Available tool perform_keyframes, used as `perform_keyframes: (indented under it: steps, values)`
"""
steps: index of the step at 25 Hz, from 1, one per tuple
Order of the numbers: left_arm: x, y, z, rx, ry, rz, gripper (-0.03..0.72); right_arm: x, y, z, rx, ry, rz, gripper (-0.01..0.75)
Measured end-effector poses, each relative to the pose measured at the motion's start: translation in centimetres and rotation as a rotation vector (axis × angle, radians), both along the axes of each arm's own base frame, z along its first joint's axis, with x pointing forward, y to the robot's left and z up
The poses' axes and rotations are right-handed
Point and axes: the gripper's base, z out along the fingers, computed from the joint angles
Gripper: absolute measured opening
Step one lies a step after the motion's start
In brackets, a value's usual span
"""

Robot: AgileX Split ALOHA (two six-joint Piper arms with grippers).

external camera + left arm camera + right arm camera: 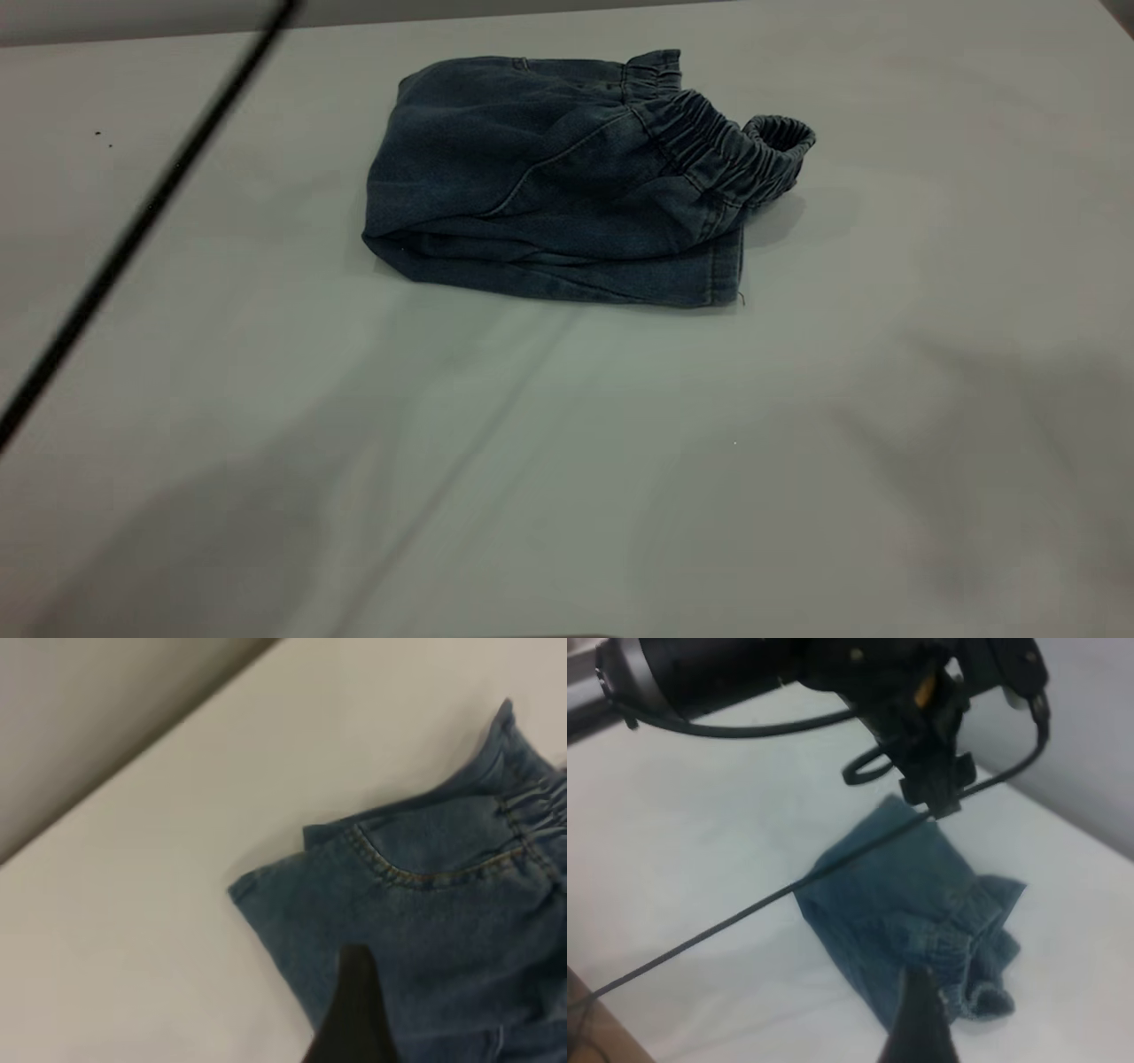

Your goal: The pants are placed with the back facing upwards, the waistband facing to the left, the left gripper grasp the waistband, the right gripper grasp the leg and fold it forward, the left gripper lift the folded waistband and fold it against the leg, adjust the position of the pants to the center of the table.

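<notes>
The dark blue denim pants [549, 177] lie folded in a compact bundle on the white table [567, 461], toward its far side. The gathered waistband [726, 151] lies on top at the bundle's right end, one loop curling up. A leg hem [673, 283] shows along the near edge. Neither gripper appears in the exterior view. In the left wrist view, the dark tip of my left gripper [354, 1010] hangs over the pants [443, 921] near a pocket seam. My right gripper [921, 1019] is held high, off to the side of the pants. The left arm [930, 771] is raised over the pants [904, 904].
A thin black cable [142, 221] slants across the left of the exterior view, above the table. The table's far edge [133, 771] runs close behind the pants. Bare tabletop extends in front and to both sides.
</notes>
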Motion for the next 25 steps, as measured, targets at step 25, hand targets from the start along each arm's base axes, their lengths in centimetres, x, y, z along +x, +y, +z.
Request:
perform_keyframes:
  steps: [25]
  values:
    - [-21.1,13.0,6.9,-0.035,0.083,-0.01,0.531,-20.8,-9.0,-11.6,0.055,-0.126,-0.096,0.466]
